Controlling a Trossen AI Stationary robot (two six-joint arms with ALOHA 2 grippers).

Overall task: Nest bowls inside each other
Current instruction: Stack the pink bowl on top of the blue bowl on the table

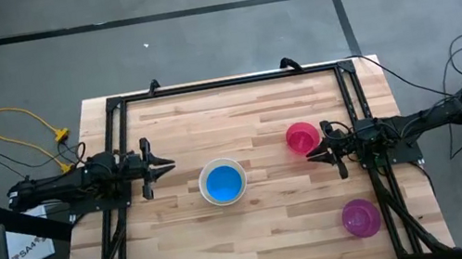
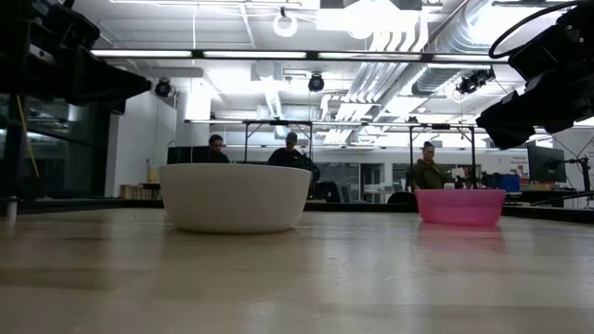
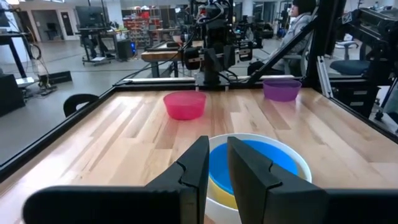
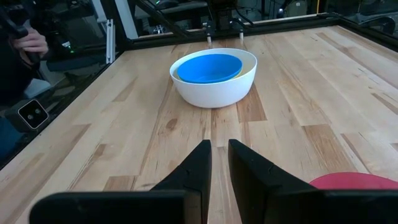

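A white bowl stands mid-table on its base, with a yellow bowl and a blue bowl nested inside it. To its right a pink-red bowl sits upright on the wood, and a purple bowl sits toward the near right corner. My left gripper hovers at the table's left, pointing level at the white bowl. It is open by a narrow gap, with nothing in it. My right gripper hangs just beside the pink-red bowl, also open by a narrow gap and holding nothing.
A black metal frame runs around the wooden table top. Bare wood lies between the white bowl and the far edge. People sit at desks in the room beyond the far side.
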